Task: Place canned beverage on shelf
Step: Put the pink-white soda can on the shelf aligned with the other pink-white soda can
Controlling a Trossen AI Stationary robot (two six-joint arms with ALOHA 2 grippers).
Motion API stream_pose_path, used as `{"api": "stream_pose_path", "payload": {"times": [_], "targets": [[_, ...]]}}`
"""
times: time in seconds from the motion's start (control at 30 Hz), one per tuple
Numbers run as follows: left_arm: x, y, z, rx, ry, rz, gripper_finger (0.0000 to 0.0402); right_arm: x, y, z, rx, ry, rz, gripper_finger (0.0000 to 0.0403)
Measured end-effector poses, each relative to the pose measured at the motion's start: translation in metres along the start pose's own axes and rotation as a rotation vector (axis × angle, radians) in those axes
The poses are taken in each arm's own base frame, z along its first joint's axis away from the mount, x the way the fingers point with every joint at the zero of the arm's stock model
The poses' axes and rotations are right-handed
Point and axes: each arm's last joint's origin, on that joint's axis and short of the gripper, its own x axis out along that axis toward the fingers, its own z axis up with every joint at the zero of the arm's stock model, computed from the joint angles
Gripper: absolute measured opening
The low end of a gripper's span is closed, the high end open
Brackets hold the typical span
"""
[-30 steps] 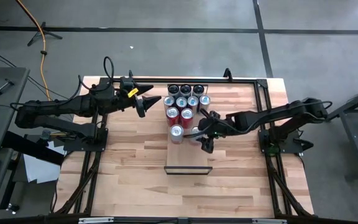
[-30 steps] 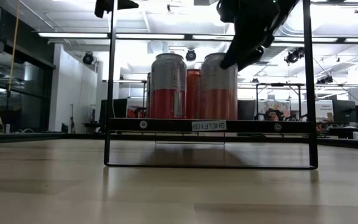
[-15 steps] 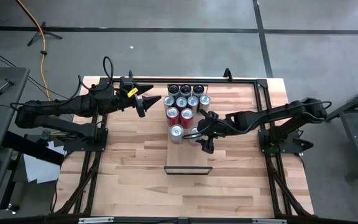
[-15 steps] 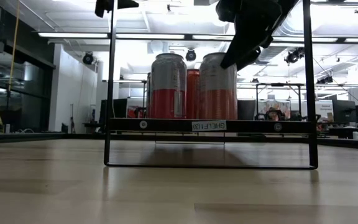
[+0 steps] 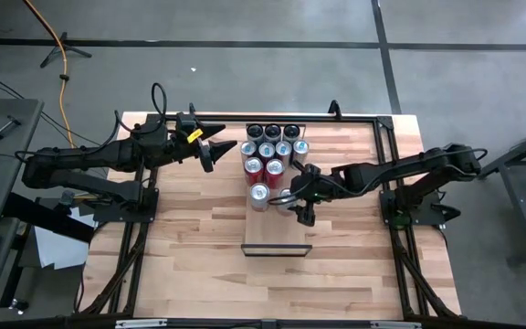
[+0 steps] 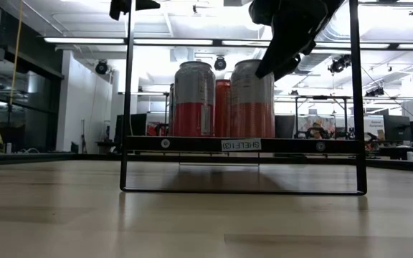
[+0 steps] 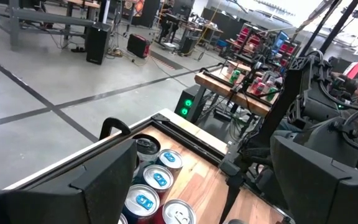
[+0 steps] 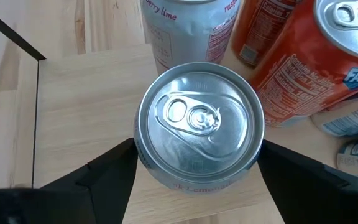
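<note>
The shelf [image 5: 277, 233], a pale plank in a thin dark frame, stands at the table's middle with several cans [image 5: 270, 151] on its far half. The nearest right can [image 8: 197, 124], silver-topped, stands upright on the plank beside a grey and red can [image 6: 194, 100]. My right gripper [image 8: 197, 162] is open, tilted down over this can, with one finger close on each side of it. My left gripper [image 5: 226, 149] hangs open and level to the left of the cans, holding nothing.
The near half of the plank [image 8: 79, 118] is bare wood. The shelf's dark upright frame [image 6: 127, 93] rises at its near end. A dark rail [image 5: 354, 117] runs round the table's far and side edges. Bare tabletop [image 5: 199, 228] lies left and near.
My right gripper's fingers have drawn a little apart around the nearest right can, which stays upright on the shelf. The left arm has kept still.
</note>
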Motion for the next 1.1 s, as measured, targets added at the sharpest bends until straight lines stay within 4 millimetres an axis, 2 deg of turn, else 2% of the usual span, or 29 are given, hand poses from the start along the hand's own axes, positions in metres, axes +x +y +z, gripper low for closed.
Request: {"api": "stream_pose_path", "payload": {"times": [0.37, 0.8, 0.93, 1.1], "targets": [[0.0, -0.0001, 0.0, 0.0, 0.0, 0.0, 0.0326, 0.0001, -0.0007, 0.0001, 0.099, 0.0, -0.001, 0.0312], [0.0, 0.0, 0.0, 0.0, 0.0, 0.0, 0.0326, 0.0001, -0.0007, 0.0001, 0.108, 0.0, -0.001, 0.0313], [0.0, 0.0, -0.0001, 0.001, 0.0, 0.0, 0.0326, 0.0001, -0.0005, 0.0001, 0.107, 0.001, 0.002, 0.0334], [0.0, 0.0, 0.0, 0.0, 0.0, 0.0, 0.0326, -0.0005, -0.0006, 0.0003, 0.094, -0.001, 0.002, 0.039]]}}
